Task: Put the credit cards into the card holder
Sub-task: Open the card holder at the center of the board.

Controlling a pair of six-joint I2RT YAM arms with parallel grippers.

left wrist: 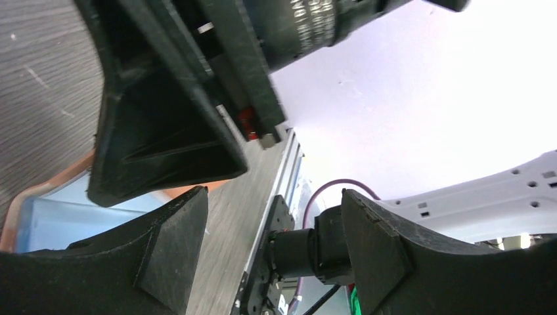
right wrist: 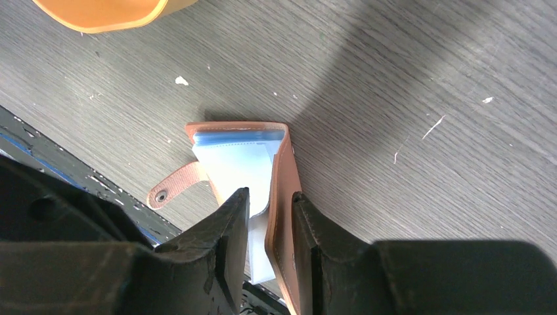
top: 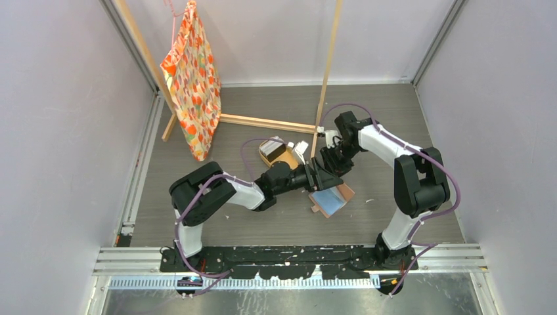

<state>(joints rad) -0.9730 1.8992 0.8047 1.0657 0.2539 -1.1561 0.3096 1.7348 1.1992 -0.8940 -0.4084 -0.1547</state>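
The card holder [top: 330, 199], a salmon-brown leather wallet, lies open on the grey table with pale blue glossy pockets showing. In the right wrist view one leather flap [right wrist: 282, 172] stands upright and my right gripper [right wrist: 270, 194] is shut on it and the inner pocket sheet; its snap tab [right wrist: 174, 187] sticks out to the left. My right gripper [top: 334, 169] hangs just above the holder. My left gripper [top: 325, 180] sits right beside it, open and empty [left wrist: 272, 193], with the holder's edge [left wrist: 39, 191] at its lower left. The credit cards are too small to make out.
An oval tan tray [top: 272, 154] with flat pale and dark pieces sits behind the grippers; its rim [right wrist: 98, 16] shows in the right wrist view. A wooden stand [top: 325, 72] with an orange patterned bag [top: 194, 79] fills the back left. The black base rail [top: 289, 252] runs along the near edge.
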